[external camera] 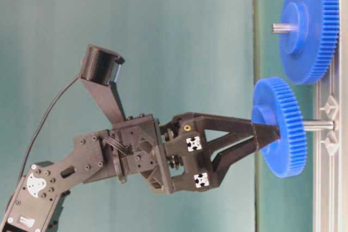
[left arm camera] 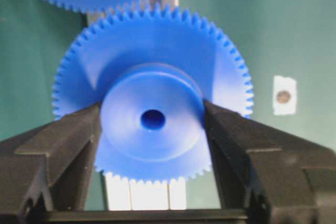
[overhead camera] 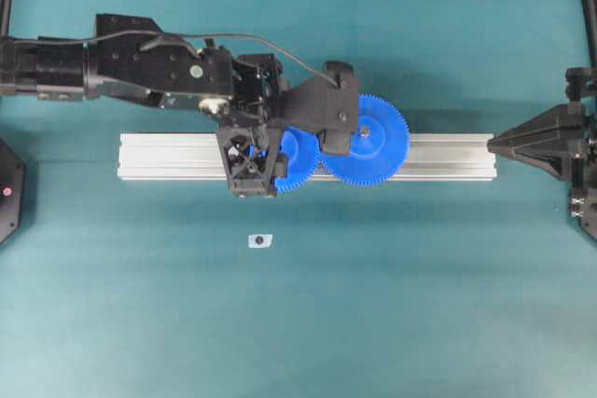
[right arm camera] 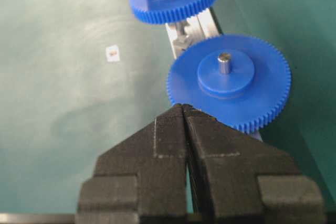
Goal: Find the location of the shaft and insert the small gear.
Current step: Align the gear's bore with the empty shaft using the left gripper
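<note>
blue small gear (left arm camera: pixel 152 103) clamped by its hub in left gripper (left arm camera: pixel 152 121); right gripper (right arm camera: pixel 184 109) clenched, empty.

small gear (overhead camera: pixel 294 161) over rail (overhead camera: pixel 168 156), just left of larger gear (overhead camera: pixel 368 142), small tag (overhead camera: pixel 258 240) in front

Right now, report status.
Left gripper shut on small gear hub. Right gripper shut, empty. Gear part-way down shaft on rail, beside large gear. Nothing blocking.

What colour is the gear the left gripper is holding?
Blue all over, teeth and hub alike: the small gear, best seen in the left wrist view, gripped by the left gripper.
</note>
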